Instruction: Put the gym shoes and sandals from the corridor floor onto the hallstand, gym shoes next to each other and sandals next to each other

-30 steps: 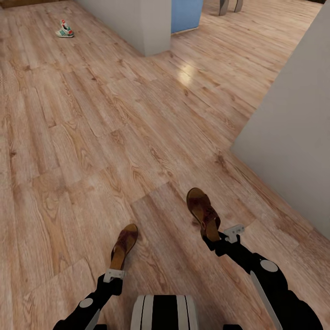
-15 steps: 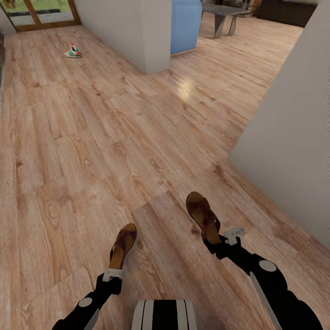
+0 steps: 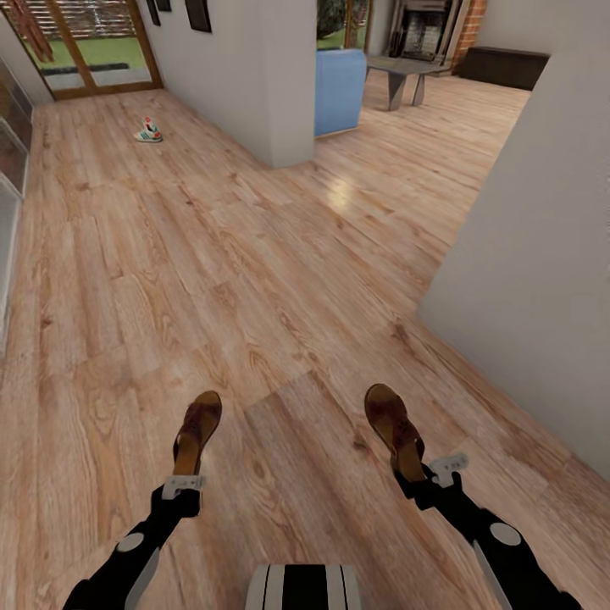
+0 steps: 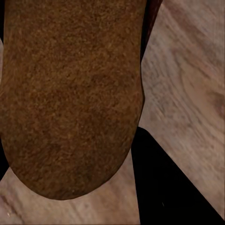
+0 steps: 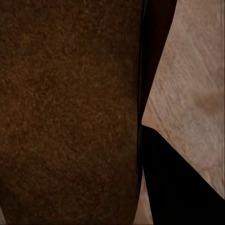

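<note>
My left gripper (image 3: pixel 185 485) is shut on the heel of one brown sandal (image 3: pixel 196 429), held above the corridor floor (image 3: pixel 254 280). The right gripper (image 3: pixel 426 474) is shut on the heel of the other sandal (image 3: pixel 394 428). Each wrist view looks close onto a tan-brown footbed: the left sandal (image 4: pixel 70 93) and the right sandal (image 5: pixel 70 112). Far up the corridor on the left, one gym shoe (image 3: pixel 148 132) lies on the floor, cream-white with green and red. The hallstand is out of view.
A grey wall (image 3: pixel 534 271) rises close on my right. A white wall corner (image 3: pixel 275 76) stands ahead, with a blue armchair (image 3: pixel 339 78) and a grey table (image 3: pixel 402 72) past it. Glass doors (image 3: pixel 93 42) close the corridor's far end.
The view has tilted up, showing more of the far corridor and room. My arms have spread wider apart, each still carrying its sandal.
</note>
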Motion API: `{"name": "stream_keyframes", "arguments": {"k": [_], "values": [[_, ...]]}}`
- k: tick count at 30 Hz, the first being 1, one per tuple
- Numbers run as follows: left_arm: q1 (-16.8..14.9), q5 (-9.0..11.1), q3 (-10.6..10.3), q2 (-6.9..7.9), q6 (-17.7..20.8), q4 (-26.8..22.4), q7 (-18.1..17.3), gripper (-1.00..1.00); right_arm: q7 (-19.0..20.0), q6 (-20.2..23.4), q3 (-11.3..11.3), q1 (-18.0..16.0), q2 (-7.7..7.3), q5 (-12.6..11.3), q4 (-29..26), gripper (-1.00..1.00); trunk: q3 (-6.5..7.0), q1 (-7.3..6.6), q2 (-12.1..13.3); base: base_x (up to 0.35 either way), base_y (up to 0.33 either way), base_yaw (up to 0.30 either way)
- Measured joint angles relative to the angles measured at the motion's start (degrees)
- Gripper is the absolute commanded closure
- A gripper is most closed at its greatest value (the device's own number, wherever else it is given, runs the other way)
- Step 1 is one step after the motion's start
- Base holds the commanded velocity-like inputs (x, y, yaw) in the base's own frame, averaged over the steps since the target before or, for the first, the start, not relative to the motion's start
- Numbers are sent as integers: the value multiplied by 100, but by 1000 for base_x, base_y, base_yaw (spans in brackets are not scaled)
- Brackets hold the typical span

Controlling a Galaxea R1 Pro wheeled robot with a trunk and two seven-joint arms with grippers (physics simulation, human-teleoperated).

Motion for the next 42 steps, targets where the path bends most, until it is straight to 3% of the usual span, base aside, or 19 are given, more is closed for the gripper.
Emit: {"name": "stream_keyframes", "arguments": {"k": [3,7,11,17,22,26,30,36,42], "values": [[15,2,39,85,-33,42,-10,100,0,-268,-60,0,0,-6,274,100,93,-8,4,0,0,0],[226,10,68,145,-89,51,-10,100,-5,-846,-382,2,6,-9,774,100,218,-18,9,0,0,0],[305,5,65,144,-230,67,25,100,-3,-986,-582,1,8,-10,930,100,342,-28,15,0,0,0],[472,21,71,132,-462,72,62,100,1,-1033,-662,4,-14,-4,1006,100,529,-44,23,0,0,0],[515,38,76,104,-507,75,70,100,5,-1073,-1001,152,-22,-5,1067,100,685,-57,29,0,0,0],[521,231,92,111,-520,147,66,100,12,-1389,-1251,298,-7,-10,1091,100,809,-67,35,0,0,0],[522,367,96,111,-526,191,55,100,14,-1729,-1311,462,23,1,1310,100,934,-77,40,0,0,0],[535,391,89,108,-527,213,46,100,20,-2209,-1324,516,42,0,1747,100,1121,-93,48,0,0,0],[719,401,96,97,-706,264,57,100,14,-2336,-1324,526,50,-6,2003,100,1278,-108,56,0,0,0]]}}
